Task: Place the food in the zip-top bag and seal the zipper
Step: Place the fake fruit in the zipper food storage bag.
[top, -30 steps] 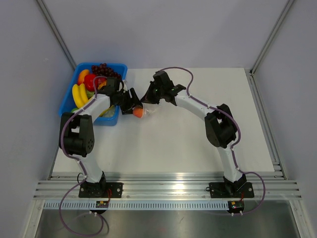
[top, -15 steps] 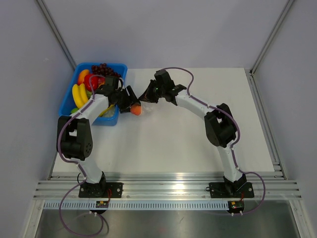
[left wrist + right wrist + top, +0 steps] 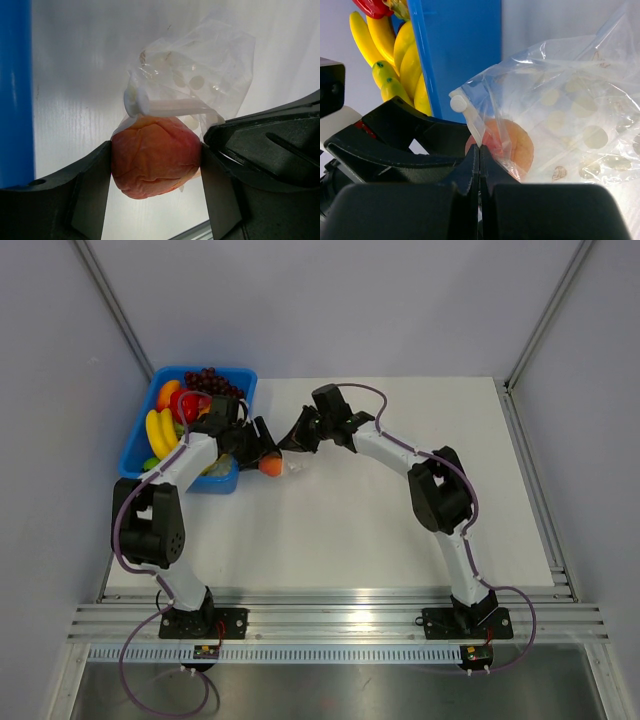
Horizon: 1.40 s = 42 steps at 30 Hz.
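Clamping peach (image 3: 155, 162) in left gripper (image 3: 262, 455), just beside blue bin (image 3: 135, 445), at bag (image 3: 210, 65) mouth. Right gripper (image 3: 479, 150) pinched tight on bag rim by zipper (image 3: 170, 106). Best to push deep past zipper before letting go, with mouth held taut.

Bright, even overhead light leaves only faint shadows on the white table (image 3: 350, 540). In the left wrist view the zip-top bag (image 3: 210, 60) glints whitish at 1 o'clock. The right gripper (image 3: 479, 155) has its fingers (image 3: 420, 215) blurred at 6 o'clock.
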### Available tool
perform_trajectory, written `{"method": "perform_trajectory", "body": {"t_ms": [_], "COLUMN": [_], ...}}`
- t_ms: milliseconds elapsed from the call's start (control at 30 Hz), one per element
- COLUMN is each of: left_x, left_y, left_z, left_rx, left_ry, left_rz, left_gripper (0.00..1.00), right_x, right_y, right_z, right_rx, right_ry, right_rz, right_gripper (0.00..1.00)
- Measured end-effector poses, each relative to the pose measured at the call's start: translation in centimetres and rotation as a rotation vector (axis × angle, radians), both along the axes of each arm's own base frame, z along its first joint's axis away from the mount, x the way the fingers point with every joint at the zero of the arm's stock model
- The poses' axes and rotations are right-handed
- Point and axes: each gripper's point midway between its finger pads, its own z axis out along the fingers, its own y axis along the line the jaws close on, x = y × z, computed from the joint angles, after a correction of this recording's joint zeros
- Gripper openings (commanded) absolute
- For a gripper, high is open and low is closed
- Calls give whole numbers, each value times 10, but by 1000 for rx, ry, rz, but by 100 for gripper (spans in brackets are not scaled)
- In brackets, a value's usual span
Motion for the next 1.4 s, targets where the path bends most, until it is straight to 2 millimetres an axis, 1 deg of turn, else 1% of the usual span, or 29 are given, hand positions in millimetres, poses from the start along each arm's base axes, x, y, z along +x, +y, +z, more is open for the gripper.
{"method": "perform_trajectory", "body": {"t_ms": [167,367,467,600,633,700,733,833,933,1033,1067,1100,1200,1233,1267,1333,1400], "left_x": [-8,-13,-12,-12,-12,-12,-12,-12,-12,-12,-12,-12,-11,-11,-11,-11,-11], "left_y": [5,12,13,13,13,13,13,13,13,13,13,13,12,12,11,11,10], "left_z": [-2,6,8,8,9,9,8,9,8,9,8,9,7,7,6,5,5], "left_rx": [65,172,189,190,190,191,193,195,196,193,191,188,179,176,175,170,166], "left_ry": [16,12,4,0,-1,-4,-4,-6,-5,-3,-2,0,-3,-1,0,0,-4], "left_rz": [-35,-81,-93,-97,-97,-102,-104,-109,-109,-104,-100,-93,-78,-74,-71,-67,-66], "left_gripper": [22,21,21,27,31,34,39,47,47,43,38,35,27,27,29,39,45], "right_x": [-8,-13,-13,-13,-13,-13,-13,-13,-14,-14,-13,-13,-12,-12,-12,-12,-12], "right_y": [6,11,12,12,13,13,13,13,13,13,13,13,13,12,12,12,12], "right_z": [-7,0,3,5,6,6,6,6,5,6,6,5,5,4,4,3,3], "right_rx": [38,92,108,122,128,136,139,145,153,160,162,163,167,167,167,166,166], "right_ry": [78,130,140,154,157,164,168,172,176,182,182,182,181,181,182,183,183], "right_rz": [23,36,36,31,31,31,32,29,31,30,30,29,27,26,25,25,24], "right_gripper": [0,0,0,0,0,0,0,0,0,0,0,0,0,0,0,0,0]}}
